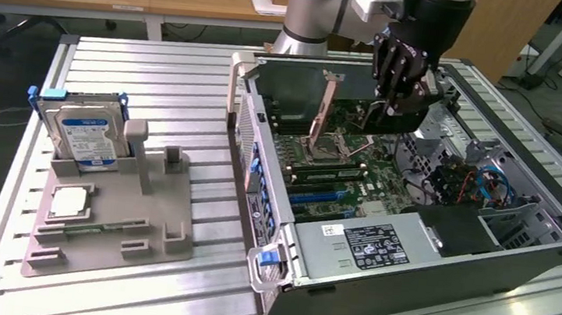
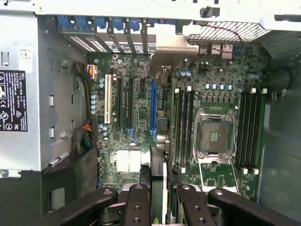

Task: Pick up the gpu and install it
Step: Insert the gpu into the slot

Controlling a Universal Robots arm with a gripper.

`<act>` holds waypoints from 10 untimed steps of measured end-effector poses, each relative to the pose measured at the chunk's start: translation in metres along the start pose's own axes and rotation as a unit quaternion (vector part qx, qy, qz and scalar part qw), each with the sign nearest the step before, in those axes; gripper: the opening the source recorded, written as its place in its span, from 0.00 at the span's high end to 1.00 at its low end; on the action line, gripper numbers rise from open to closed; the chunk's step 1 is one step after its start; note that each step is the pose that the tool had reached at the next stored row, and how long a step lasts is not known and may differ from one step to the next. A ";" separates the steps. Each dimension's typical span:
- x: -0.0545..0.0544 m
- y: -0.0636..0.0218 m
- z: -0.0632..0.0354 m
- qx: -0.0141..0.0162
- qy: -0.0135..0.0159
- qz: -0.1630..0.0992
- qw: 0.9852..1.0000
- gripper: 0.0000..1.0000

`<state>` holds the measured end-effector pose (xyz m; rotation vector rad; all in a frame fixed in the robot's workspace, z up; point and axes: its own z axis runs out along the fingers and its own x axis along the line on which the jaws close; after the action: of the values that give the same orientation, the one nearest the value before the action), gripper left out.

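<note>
**A slatted bench (image 1: 153, 81), an open case (image 1: 435, 287), the gpu (image 2: 160, 183) in the claw (image 2: 162, 209)**

We work on a bench of aluminium slats with wooden desks (image 1: 203, 4) behind it. The case lies on its side, open to us. The gpu is inside that case, above the motherboard (image 2: 136, 141), held edge-on with the claw's fingers (image 2: 137, 205) clenched on either side of the thin card. Its silver bracket (image 2: 170, 51) points at the rear wall, where blue clips (image 2: 101, 22) line the expansion bays (we judge that deliberate, so bracket and bay can meet). The card hangs just beside the long blue slot (image 2: 153, 108), which lies bare along its length, so we take the gpu as not yet seated. Next over is the open processor socket (image 2: 214, 136), flanked by memory slots. Further out, a black label (image 2: 11, 101) carries white print and approval marks too small for us to read; a white sticker (image 2: 24, 54) beside it seems to say DELL. Out on the bench, a grey holder (image 1: 139, 221) props a hard drive (image 1: 80, 132) upright, its blue-and-white label facing outward, presumably for an easy grasp.
</note>
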<state>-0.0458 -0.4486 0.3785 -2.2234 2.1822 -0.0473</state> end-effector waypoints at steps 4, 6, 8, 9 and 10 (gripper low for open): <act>0.000 0.0001 0.0016 0.001 0.000 0.000 1.000 0.74; 0.000 0.0005 0.0036 0.001 0.000 0.000 1.000 0.74; 0.000 0.0008 0.0058 0.001 0.000 0.000 1.000 0.74; 0.000 0.0009 0.0066 0.001 0.000 0.000 1.000 0.74; 0.000 0.0010 0.0073 0.001 0.000 0.000 1.000 0.74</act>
<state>-0.0465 -0.4486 0.3712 -2.2234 2.1811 -0.0488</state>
